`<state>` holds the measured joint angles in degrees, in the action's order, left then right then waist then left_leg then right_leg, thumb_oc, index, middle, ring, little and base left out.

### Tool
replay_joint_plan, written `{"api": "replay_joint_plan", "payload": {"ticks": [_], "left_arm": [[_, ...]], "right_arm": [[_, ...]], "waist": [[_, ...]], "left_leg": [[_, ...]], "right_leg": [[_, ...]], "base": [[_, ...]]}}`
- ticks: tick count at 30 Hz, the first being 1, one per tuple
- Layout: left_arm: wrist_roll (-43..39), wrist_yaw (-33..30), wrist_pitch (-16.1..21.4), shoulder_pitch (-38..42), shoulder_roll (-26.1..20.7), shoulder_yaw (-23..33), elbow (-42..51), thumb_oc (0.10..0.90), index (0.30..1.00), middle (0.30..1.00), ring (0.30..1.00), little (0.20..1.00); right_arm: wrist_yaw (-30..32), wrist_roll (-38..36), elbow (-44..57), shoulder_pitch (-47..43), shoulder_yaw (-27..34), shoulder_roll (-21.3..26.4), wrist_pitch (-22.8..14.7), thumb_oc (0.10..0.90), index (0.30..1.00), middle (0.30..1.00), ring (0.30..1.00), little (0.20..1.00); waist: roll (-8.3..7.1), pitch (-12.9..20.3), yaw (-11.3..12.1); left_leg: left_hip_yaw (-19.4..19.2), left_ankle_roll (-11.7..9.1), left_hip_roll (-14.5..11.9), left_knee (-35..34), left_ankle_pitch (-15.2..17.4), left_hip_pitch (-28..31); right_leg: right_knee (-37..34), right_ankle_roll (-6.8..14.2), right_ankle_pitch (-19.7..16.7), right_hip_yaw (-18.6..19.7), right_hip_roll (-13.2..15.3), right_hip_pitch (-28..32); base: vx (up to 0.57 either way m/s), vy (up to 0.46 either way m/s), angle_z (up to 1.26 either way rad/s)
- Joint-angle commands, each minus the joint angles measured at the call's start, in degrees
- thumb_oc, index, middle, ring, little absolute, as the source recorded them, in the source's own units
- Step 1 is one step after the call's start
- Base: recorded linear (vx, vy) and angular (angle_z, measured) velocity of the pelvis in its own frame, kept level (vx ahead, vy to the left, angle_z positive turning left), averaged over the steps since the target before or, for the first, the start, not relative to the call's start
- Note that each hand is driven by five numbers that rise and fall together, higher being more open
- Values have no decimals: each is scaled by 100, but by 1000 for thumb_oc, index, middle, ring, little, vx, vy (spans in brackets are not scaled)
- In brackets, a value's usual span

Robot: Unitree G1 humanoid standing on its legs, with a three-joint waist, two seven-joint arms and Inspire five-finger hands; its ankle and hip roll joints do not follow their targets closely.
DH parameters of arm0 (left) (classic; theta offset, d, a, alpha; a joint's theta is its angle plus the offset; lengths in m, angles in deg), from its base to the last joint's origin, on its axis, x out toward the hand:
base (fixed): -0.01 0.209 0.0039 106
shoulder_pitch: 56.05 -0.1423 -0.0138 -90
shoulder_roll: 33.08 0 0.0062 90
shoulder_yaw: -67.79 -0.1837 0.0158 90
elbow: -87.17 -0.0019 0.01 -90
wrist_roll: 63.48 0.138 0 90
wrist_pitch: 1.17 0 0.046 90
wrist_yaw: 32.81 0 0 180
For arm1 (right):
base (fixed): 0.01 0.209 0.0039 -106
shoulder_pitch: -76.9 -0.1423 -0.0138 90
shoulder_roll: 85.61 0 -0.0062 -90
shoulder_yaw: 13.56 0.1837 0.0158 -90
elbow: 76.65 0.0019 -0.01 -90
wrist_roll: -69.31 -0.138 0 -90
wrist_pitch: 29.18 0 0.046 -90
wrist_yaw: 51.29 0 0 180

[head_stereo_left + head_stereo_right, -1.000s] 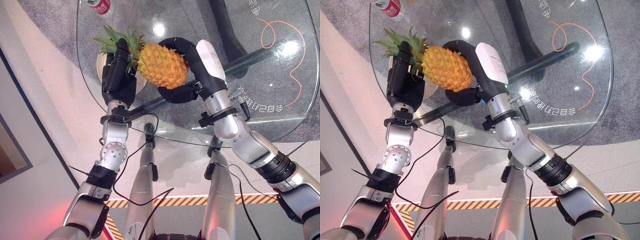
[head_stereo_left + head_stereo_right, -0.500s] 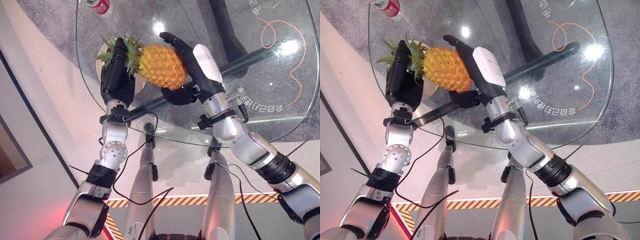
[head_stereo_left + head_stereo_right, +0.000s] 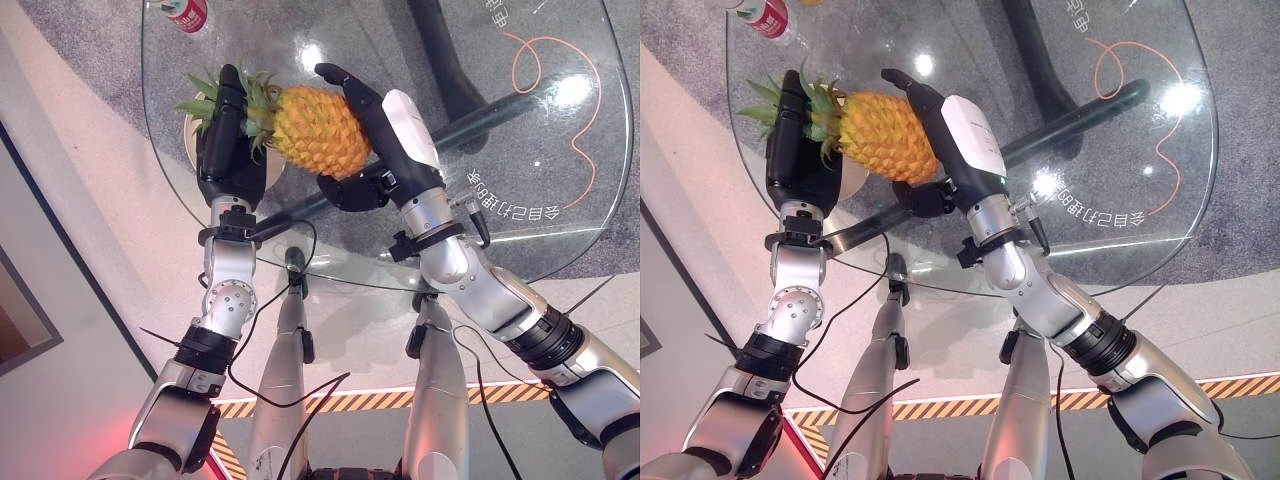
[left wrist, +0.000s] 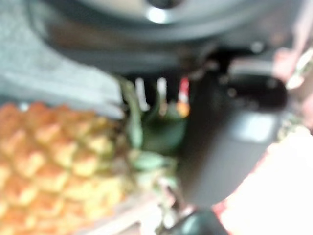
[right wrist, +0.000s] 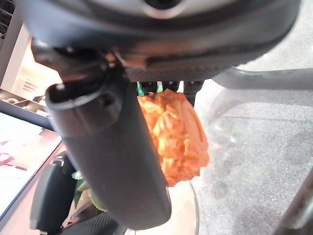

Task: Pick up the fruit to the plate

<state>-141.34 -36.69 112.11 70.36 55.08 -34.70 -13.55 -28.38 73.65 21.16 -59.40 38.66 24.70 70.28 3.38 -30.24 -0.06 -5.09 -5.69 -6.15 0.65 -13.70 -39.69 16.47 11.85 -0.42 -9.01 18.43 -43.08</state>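
At the far left edge of the round clear glass surface (image 3: 560, 230) lies a clear plastic bottle with a red label. Nearer, the left robot hand (image 3: 228, 150) stands upright with its dark fingers closed round the green spiky crown of the ripe orange-yellow pineapple (image 3: 318, 131). It grips the crown; the left wrist view shows the leaves beside the dark palm and the scaly fruit next to them. Under that hand and the crown sits a pale, cream-coloured round plate (image 3: 196, 128), mostly hidden, with part of its rim visible on the glass.

The pineapple lies on its side, crown toward the left robot hand and body toward the right, held between the two hands over the plate's right edge. It does not touch the plate.

The right robot hand (image 3: 365, 120), with a white cover on its back, cups the fruit's body: its fingers reach up over the far side, nearly straight, while the thumb curls under the near side. Further right on the glass lies a thin orange looping line (image 3: 560, 75).
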Motion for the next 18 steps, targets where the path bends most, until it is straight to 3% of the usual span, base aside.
{"api": "replay_joint_plan", "payload": {"ticks": [1, 18], "left_arm": [[494, 601, 144, 820, 260, -359, 927, 100, 300, 300, 300, 200], [651, 364, 414, 745, 308, -245, 901, 100, 300, 300, 300, 200]], "right_arm": [[375, 76, 703, -796, 355, -260, -551, 800, 900, 900, 900, 900], [443, 170, 705, -687, 443, -338, -640, 800, 900, 900, 900, 900]], "waist": [[-60, 45, 157], [-54, 45, 167]], "left_leg": [[-70, -216, -249, 54, 320, 327], [-90, -229, -259, 19, 345, 394]], "right_leg": [[-955, 164, -1042, -426, 141, 404], [-972, 172, -998, -432, 146, 473]], "base": [[0, 0, 0], [0, 0, 0]]}}
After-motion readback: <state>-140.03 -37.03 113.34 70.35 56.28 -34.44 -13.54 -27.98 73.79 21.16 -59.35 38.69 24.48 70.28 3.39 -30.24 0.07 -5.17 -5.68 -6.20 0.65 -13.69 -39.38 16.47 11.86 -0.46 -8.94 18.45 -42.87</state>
